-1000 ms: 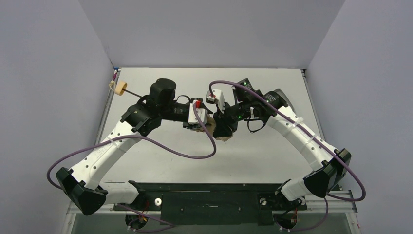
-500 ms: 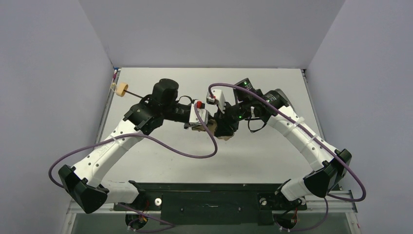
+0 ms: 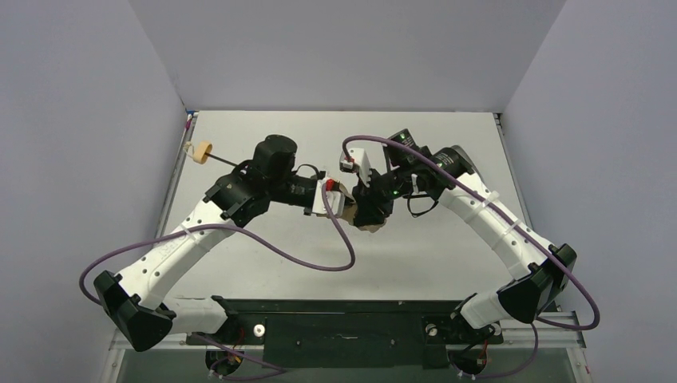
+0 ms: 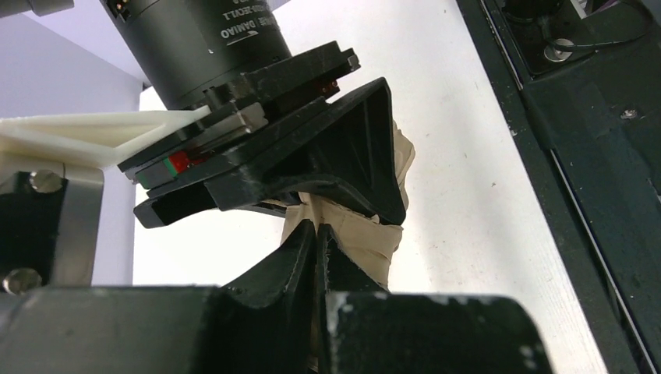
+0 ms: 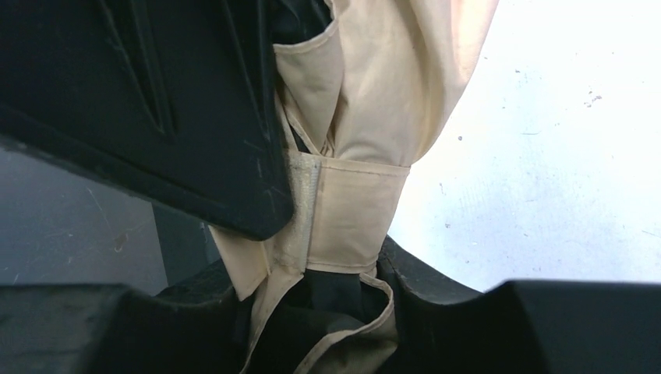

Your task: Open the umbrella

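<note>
The umbrella is folded. Its small tan handle [image 3: 203,151] and thin black shaft [image 3: 227,160] stick out to the far left, above the table. The tan canopy bundle [image 3: 349,210] is held between the two grippers at mid table. My left gripper [image 3: 334,203] is shut on a thin fold of tan fabric [image 4: 366,238], its jaws pressed together [image 4: 316,234]. My right gripper [image 3: 367,215] is shut around the bundle [image 5: 374,93] just below its closing strap [image 5: 355,214], seen in the right wrist view [image 5: 312,273]. The black underside shows between its fingers.
The white table [image 3: 447,247] lies under both arms. Purple cables [image 3: 271,243] loop off both arms. Grey walls close the left, back and right sides. A black base rail [image 3: 343,319] runs along the near edge.
My left arm has moved right towards the right gripper and its wrist has turned. The handle and shaft have shifted right and slightly nearer. The right arm has barely moved.
</note>
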